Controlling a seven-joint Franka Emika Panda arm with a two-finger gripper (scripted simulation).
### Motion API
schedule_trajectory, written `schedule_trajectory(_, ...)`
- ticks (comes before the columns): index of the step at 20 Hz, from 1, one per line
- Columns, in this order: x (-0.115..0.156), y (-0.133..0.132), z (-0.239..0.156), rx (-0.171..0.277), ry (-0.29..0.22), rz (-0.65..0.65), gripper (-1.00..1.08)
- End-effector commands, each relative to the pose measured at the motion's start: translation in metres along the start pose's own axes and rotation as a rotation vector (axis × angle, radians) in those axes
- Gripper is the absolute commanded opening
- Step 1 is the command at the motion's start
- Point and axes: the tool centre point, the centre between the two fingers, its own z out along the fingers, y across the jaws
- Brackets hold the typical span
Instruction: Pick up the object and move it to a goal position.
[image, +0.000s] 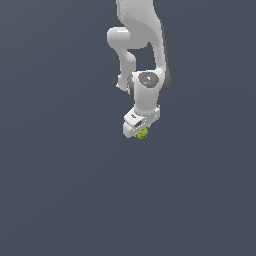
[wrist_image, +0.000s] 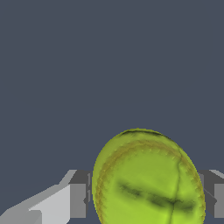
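Note:
The yellow-green ball (image: 143, 133) with darker green seam markings shows just under the white hand in the exterior view, mostly hidden by it. In the wrist view the ball (wrist_image: 148, 179) fills the space between the two fingers. One grey finger pad (wrist_image: 78, 200) meets one side of the ball and the other finger (wrist_image: 216, 199) meets the opposite side. My gripper (image: 140, 131) points down and is shut on the ball; it also shows in the wrist view (wrist_image: 146, 201). Whether the ball touches the ground cannot be told.
A plain dark grey-blue surface (image: 60, 190) lies all around. The white arm (image: 140, 30) comes down from the top of the exterior view. No other objects show.

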Motion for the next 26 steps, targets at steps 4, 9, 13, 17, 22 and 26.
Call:
schedule_trajectory(4, -0.006, -0.006, -0.044, -0.001, 0.001, -0.001, -1.0)
schedule_trajectory(9, -0.013, -0.012, -0.093, 0.0, 0.002, -0.001, -1.0)
schedule_trajectory(13, -0.019, -0.018, -0.135, 0.0, 0.002, -0.002, -1.0)
schedule_trajectory(17, -0.025, -0.023, -0.175, 0.001, 0.003, -0.002, -1.0)
schedule_trajectory(22, -0.031, -0.029, -0.225, 0.002, 0.003, -0.002, -1.0)
schedule_trajectory(26, -0.036, -0.033, -0.264, 0.002, 0.003, -0.002, -1.0)
